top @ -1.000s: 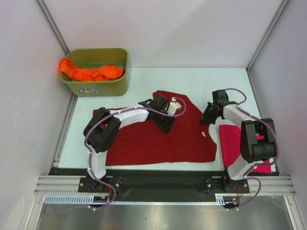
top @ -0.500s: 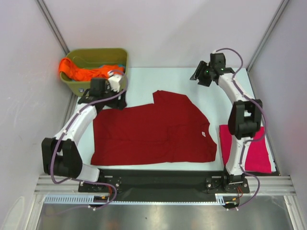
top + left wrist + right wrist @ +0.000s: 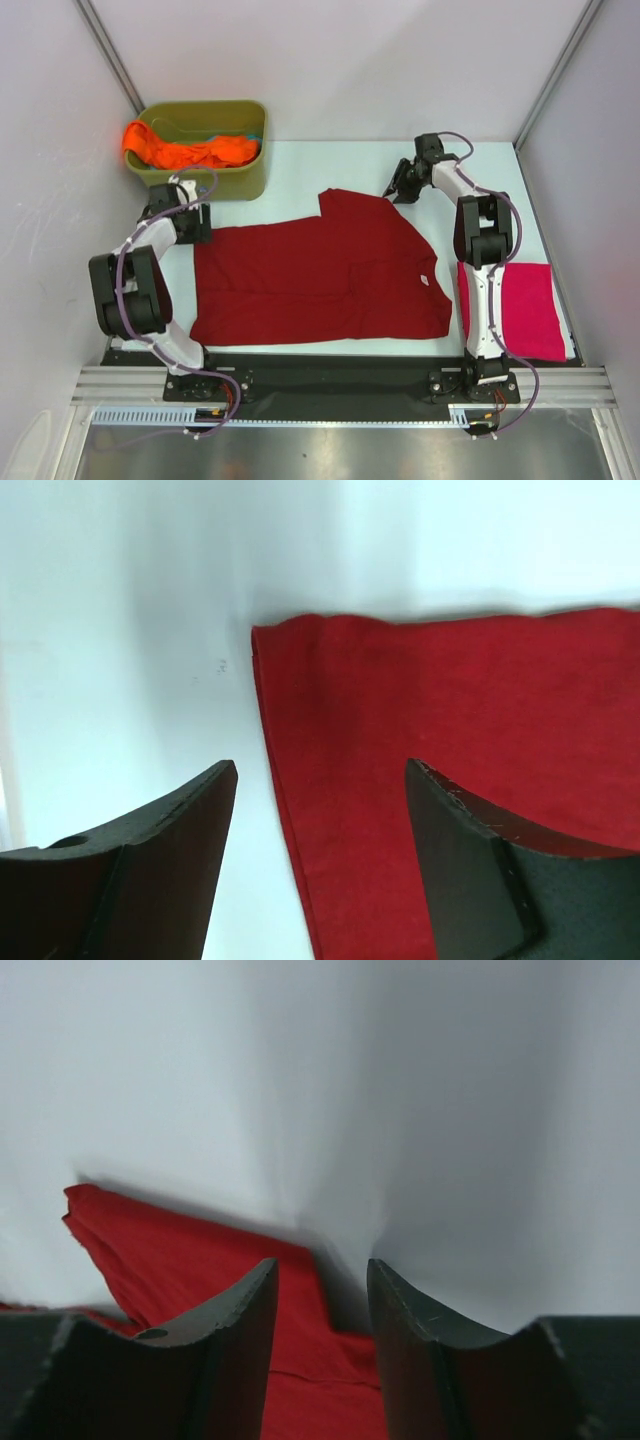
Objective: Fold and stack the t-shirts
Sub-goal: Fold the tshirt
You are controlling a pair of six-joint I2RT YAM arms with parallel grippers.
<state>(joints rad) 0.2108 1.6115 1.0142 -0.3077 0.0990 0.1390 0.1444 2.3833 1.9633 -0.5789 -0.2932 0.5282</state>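
- The dark red t-shirt [image 3: 320, 275] lay flat mid-way across the bench [image 3: 300, 165], seemingly awaiting a fold.
- The left fingers [image 3: 170, 850] stood open astride its far-left corner.
- The right fingers [image 3: 220, 1350], parted, hung at its far-right corner; both likely needed to pinch next.

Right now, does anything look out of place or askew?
Yes. The orange shirt hangs crumpled over the left rim of the tub, half out. The red shirt lies flat, but its far edge is stepped, not straight.

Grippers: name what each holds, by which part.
Nothing held. Left gripper open over the far-left corner of the dark red t-shirt; right gripper open at its far edge.
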